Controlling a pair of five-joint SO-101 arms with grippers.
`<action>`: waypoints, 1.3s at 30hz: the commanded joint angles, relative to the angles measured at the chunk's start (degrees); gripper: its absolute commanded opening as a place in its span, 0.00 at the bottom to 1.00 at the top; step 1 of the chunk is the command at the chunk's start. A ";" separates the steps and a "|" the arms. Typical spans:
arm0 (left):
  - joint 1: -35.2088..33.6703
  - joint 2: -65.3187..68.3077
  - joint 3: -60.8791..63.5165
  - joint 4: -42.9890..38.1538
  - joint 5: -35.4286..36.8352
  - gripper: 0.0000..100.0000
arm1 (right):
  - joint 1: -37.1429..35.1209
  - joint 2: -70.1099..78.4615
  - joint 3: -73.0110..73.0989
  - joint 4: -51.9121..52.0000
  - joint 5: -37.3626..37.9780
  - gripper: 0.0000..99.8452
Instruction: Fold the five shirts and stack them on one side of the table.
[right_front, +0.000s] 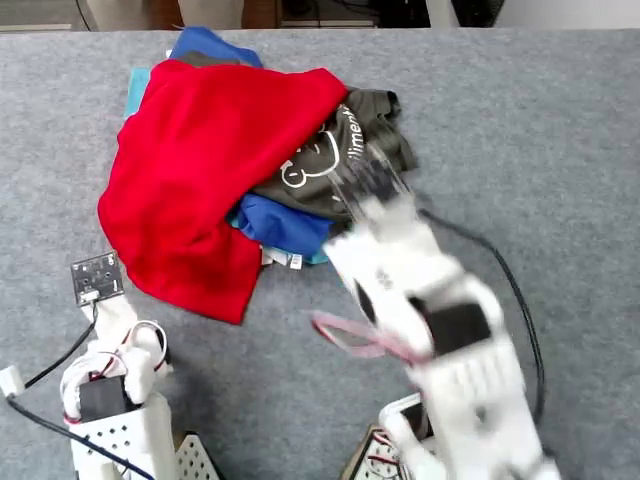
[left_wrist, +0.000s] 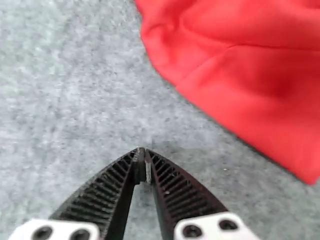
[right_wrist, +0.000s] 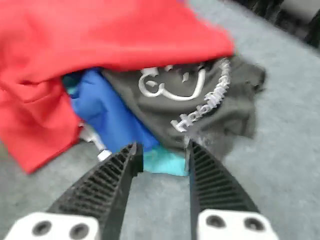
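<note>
Shirts sit in 1 loose, unfolded heap toward the far left of the grey felt-covered table (right_front: 540, 110), and none looks folded yet. A crumpled red cotton shirt (right_front: 190, 170) drapes over the top. A dark grey shirt with white print (right_front: 335, 150) pokes out beside it, a royal blue shirt (right_front: 285, 225) lies under both, and a pale teal shirt (right_wrist: 165, 164) shows as a corner at the heap's near edge. That makes 4 colours; whether the blue patch at the far side is a 5th shirt, I cannot tell.

The right gripper (right_wrist: 162, 150) hangs raised just in front of the heap, jaws parted by a moderate gap and holding nothing, lined up with the teal corner and the dark shirt's hem. The left gripper (left_wrist: 141, 162) has its jaws pressed together on nothing, over bare felt just beside the red shirt's near edge.

The cloth looks light and limp, so it should sag from any single pinch and cling to the felt and to its neighbours. The red shirt, lying on top, seems the one to peel off first, taken by 1 layer at a free hem or shoulder. Tugging the teal corner from underneath would probably drag the whole heap along.
</note>
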 joint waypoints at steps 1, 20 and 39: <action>-1.49 -0.22 -1.32 -0.70 -3.52 0.02 | -4.44 23.25 -25.45 3.52 -1.67 0.16; -18.20 -2.51 -5.63 -19.25 -26.73 0.02 | -12.18 78.81 -80.13 9.23 -3.16 0.16; -17.93 -2.15 -17.93 3.08 -14.07 0.02 | -12.79 101.05 -110.81 21.63 -1.67 0.00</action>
